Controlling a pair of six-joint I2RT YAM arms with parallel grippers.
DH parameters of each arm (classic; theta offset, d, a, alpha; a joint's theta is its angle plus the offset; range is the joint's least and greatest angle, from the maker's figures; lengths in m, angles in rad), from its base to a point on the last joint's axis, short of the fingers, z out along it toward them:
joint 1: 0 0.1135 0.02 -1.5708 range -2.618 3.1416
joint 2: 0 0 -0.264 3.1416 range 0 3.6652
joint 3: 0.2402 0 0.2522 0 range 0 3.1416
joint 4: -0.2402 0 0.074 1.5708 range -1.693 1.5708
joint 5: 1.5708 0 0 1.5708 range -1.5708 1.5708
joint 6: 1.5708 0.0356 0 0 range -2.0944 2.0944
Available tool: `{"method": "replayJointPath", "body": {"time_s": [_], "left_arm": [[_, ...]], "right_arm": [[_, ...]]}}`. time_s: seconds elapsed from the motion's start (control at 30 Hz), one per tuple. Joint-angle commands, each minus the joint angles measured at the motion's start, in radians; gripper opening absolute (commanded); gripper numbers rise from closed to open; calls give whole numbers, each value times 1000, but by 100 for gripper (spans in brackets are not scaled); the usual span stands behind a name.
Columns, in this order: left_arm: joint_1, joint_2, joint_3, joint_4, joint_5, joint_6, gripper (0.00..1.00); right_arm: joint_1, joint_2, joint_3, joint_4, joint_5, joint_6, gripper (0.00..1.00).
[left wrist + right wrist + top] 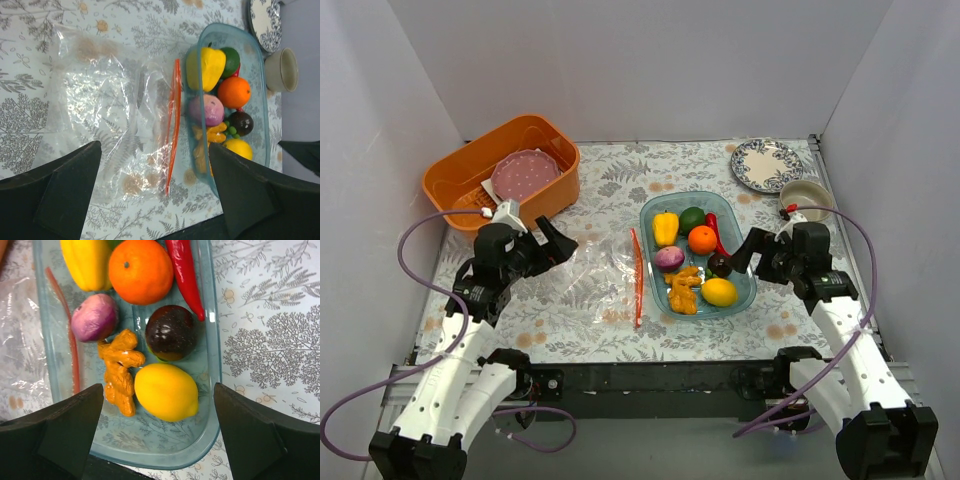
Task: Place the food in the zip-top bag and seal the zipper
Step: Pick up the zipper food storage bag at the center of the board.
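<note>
The food lies in a clear blue tray (745, 262): yellow pepper (665, 229), green round fruit (692, 217), orange (702, 239), red chili (714, 228), purple onion (669, 258), dark round fruit (719, 265), ginger (684, 289) and lemon (719, 292). The zip-top bag (592, 280) lies flat left of the tray, its orange-red zipper (638, 277) along the tray's left side. My left gripper (558, 241) is open above the bag (100, 105). My right gripper (752, 252) is open over the tray's right edge, above the lemon (166, 391).
An orange basket (470, 178) holding a pink plate (524, 175) stands at the back left. A patterned plate (765, 164) and a beige cup (806, 196) stand at the back right. White walls enclose the table on three sides.
</note>
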State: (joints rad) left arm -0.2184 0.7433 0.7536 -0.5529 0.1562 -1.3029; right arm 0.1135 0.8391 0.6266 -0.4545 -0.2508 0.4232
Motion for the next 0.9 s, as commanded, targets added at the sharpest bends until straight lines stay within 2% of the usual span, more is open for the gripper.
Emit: {"method": "replayJointPath", "body": {"time_s": [0.0, 0.13, 0.23, 0.27, 0.3, 0.37, 0.47, 0.67, 0.87], "left_arm": [[-10, -10, -46, -7, 84, 28, 86], [-36, 33, -42, -18, 82, -37, 86], [-146, 63, -43, 8, 5, -82, 84], [-230, 83, -37, 2, -30, -100, 84], [-269, 105, -31, -16, -106, -111, 84], [-367, 181, -16, -19, -144, -133, 85], [-441, 286, 9, 4, -205, -151, 85], [-515, 483, 67, 42, -294, -185, 86], [-515, 525, 14, -15, -382, -303, 89]], "right_arm": [[2, -55, 76, -35, -54, -29, 97], [2, -64, 67, -13, -157, -20, 92], [3, -67, 62, -41, -165, -24, 91], [3, -75, 58, -46, -163, -29, 91], [3, -80, 53, -44, -162, -29, 91], [3, -98, 33, -18, -173, -21, 91], [3, -103, 18, 42, -209, 9, 90], [5, -57, 61, 28, -211, -3, 89], [5, -54, 76, 4, -200, -9, 89]]}}
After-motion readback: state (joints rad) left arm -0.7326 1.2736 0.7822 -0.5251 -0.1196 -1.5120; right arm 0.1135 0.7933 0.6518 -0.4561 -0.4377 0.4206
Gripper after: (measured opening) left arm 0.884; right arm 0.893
